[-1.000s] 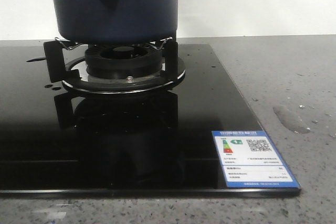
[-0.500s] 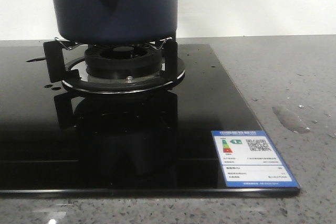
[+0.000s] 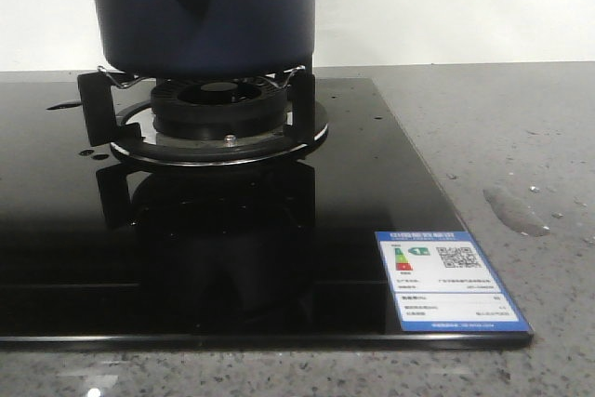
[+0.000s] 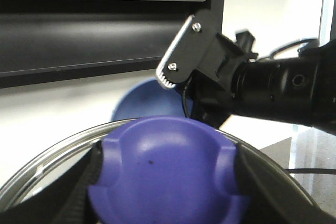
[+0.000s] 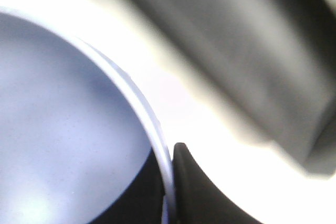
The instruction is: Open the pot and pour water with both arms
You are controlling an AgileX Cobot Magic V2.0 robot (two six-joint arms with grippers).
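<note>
1. Up at the top left of the front view, the pot (image 3: 209,11) sits on the burner stand (image 3: 212,118) of the black cooktop (image 3: 232,248).
2. Water (image 3: 517,210) lies as a wet patch on the grey counter (image 3: 502,127), at right.
3. Left gripper (image 4: 170,182) is clamped on the lid's purple knob (image 4: 168,171).
4. Right gripper (image 5: 173,192) straddles the rim of a blue bowl; I cannot tell whether its jaws are closed.
</note>
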